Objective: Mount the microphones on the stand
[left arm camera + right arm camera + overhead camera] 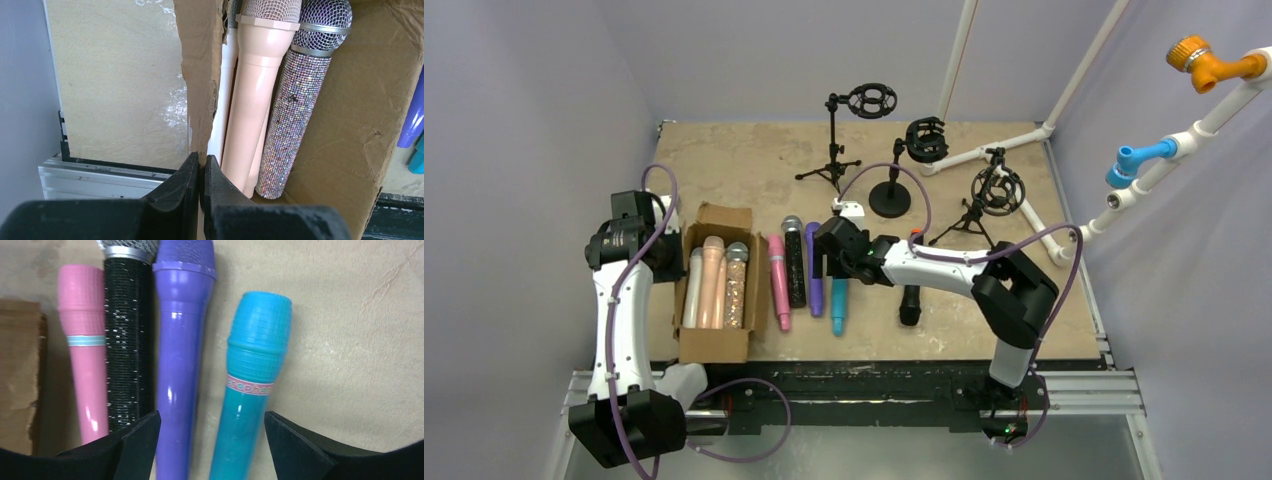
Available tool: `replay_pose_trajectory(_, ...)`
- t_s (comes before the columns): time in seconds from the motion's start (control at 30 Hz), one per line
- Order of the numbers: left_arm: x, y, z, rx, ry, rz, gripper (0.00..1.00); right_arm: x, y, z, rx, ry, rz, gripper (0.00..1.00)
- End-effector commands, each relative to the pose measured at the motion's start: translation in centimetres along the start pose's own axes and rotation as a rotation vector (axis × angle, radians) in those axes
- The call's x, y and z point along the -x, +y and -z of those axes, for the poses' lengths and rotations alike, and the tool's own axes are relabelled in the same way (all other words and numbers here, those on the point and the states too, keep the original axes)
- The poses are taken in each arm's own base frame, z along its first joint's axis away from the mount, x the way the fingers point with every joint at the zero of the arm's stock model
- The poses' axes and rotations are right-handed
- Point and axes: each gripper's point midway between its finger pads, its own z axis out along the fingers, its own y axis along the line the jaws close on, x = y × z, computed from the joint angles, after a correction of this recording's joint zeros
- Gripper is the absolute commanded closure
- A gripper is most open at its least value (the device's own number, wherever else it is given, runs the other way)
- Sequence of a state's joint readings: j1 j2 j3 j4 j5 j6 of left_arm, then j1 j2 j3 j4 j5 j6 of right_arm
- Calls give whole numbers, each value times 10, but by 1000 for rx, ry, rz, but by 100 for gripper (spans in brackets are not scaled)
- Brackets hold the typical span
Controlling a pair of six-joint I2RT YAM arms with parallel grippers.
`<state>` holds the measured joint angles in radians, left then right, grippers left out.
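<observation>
Right fingers (pixel 137 440) gape over the purple mic (pixel 180 340) and teal mic (pixel 252 390) lying on the table (pixel 724 160), left fingers (pixel 182 185) pinch the box (pixel 200 75) wall; all three stands (pixel 889 200) are empty, so nothing is attached yet.

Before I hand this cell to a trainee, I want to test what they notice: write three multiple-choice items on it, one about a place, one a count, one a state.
1. Where is the peach microphone?
A in the cardboard box; B in a shock mount; C loose beside the black one.
2. How many microphone stands are at the far side of the table?
A two; B three; C five.
3. How is the right tool?
A shut on a pink handle; B shut on nothing; C open over the purple microphone and teal microphone.

Answers:
1 A: it lies in the box between a white microphone and a silver glitter microphone.
2 B: three stand there, each empty.
3 C: its fingers stand wide apart with both handles between them.
</observation>
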<state>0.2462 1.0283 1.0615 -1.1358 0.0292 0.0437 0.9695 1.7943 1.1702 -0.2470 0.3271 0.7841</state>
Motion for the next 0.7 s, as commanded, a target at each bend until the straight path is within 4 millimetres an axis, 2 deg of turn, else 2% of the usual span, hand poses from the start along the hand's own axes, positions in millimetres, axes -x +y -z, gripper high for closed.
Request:
replay_pose_trajectory(0.0, 18, -2, 14, -5, -68, 23, 100, 37, 34, 38, 57, -91, -11, 20)
replay_pose_trajectory(0.17, 20, -2, 15, -6, -64, 32, 100, 50, 68, 74, 103, -126, 16, 16)
replay_pose_trajectory(0.27, 23, -1, 19, -2, -76, 31, 100, 58, 90, 95, 118, -171, 48, 2)
replay_pose_trajectory(0.37, 27, 1, 24, 13, -86, 32, 100, 68, 115, 111, 202, -199, -10, 1)
replay_pose_trajectory(0.5, 25, 1, 26, 14, -92, 28, 100, 68, 130, 118, 309, -170, -36, 1)
replay_pose_trajectory(0.53, 24, 0, 25, 8, -89, 29, 100, 74, 135, 122, 334, -193, -23, 1)
replay_pose_trajectory(0.67, 18, 0, 21, 7, -61, 31, 100, 75, 175, 144, 390, -223, 86, 1)
